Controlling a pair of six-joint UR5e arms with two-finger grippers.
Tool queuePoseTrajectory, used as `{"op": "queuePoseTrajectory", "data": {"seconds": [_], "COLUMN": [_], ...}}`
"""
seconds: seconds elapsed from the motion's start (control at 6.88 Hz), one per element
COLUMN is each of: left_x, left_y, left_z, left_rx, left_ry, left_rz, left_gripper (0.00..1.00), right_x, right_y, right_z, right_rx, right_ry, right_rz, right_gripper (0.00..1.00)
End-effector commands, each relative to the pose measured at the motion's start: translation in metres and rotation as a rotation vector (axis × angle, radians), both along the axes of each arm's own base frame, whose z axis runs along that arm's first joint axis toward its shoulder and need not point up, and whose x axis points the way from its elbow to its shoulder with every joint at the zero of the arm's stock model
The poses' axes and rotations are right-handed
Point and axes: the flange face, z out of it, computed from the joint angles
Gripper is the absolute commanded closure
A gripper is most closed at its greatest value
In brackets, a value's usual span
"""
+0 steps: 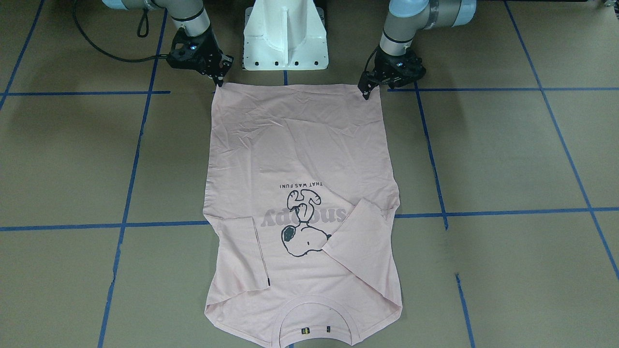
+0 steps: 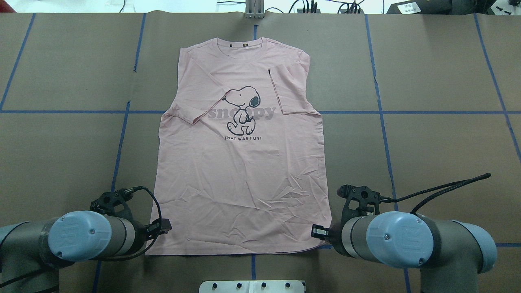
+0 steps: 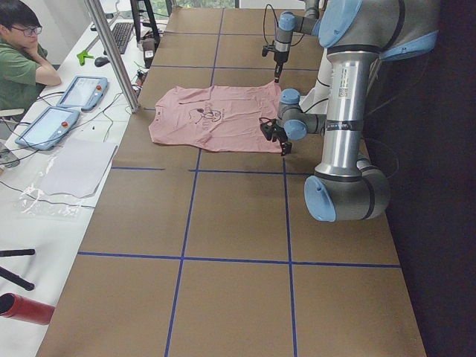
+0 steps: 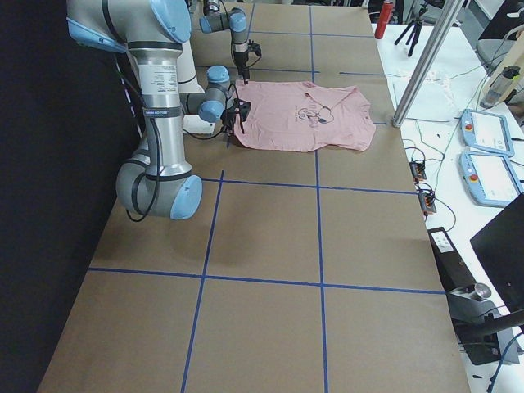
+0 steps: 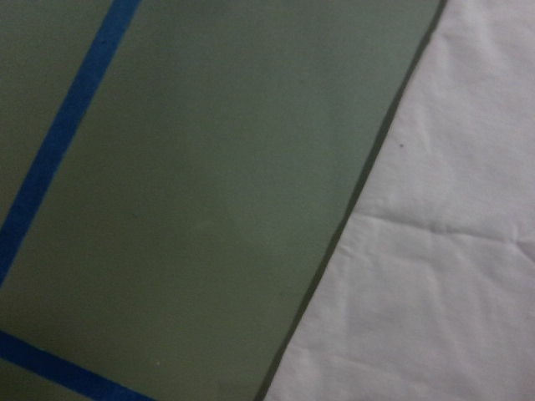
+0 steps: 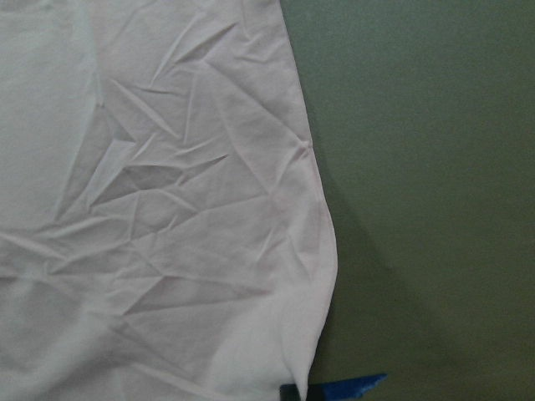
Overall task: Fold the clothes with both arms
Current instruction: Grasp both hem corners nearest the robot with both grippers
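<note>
The T-shirt [image 2: 244,171] is pale pink with a black-and-white dog drawing and grey lettering. The counter [image 2: 427,154] is brown, gridded with blue tape lines. A tiny tag at the collar's 12 o'clock looks yellowish, perhaps.

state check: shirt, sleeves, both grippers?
T-shirt: flat on the table, print up, wrinkled, bottom half not yet folded.
Sleeves: both folded inward onto the chest.
Left gripper: at the hem's corner, open or shut unclear.
Right gripper: at the other hem corner, shut.

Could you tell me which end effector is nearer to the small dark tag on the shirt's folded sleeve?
Right. The right end effector is on the dark tag's side of the hem; the left end effector is at the opposite corner.
</note>
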Motion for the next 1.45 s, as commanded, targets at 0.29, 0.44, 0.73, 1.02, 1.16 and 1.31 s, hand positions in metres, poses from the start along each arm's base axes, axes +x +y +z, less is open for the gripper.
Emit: {"op": "queuePoseTrajectory", "data": {"seconds": [0.29,0.44,0.73,1.02,1.16,1.31], "left_x": [0.003,0.004,0.005,-0.006,-0.018,-0.026], "left_y": [0.006,0.008,0.009,0.011,0.016,0.022], "left_z": [0.000,-0.002,-0.002,-0.023,-0.041,-0.054], "left_rx": [-0.018,-0.018,-0.019,-0.015,-0.016,-0.027], "left_ry": [-0.003,0.000,0.002,0.034,0.039,0.040], "left_rz": [-0.002,0.000,0.002,0.008,0.016,0.045], "left_gripper": [0.32,0.62,1.00,1.00,1.00,1.00], "right_x": [0.001,0.002,0.002,0.004,0.009,0.022], "right_y": [-0.001,-0.002,-0.002,-0.002,-0.002,0.003], "right_z": [0.001,0.002,0.003,0.001,0.000,0.000], "right_rx": [-0.001,-0.001,-0.001,0.000,0.002,-0.005], "right_ry": [0.002,0.003,0.005,0.002,-0.003,-0.007], "right_rz": [0.001,0.005,0.005,0.004,0.000,-0.015], "right_gripper": [1.00,1.00,1.00,1.00,1.00,1.00]}}
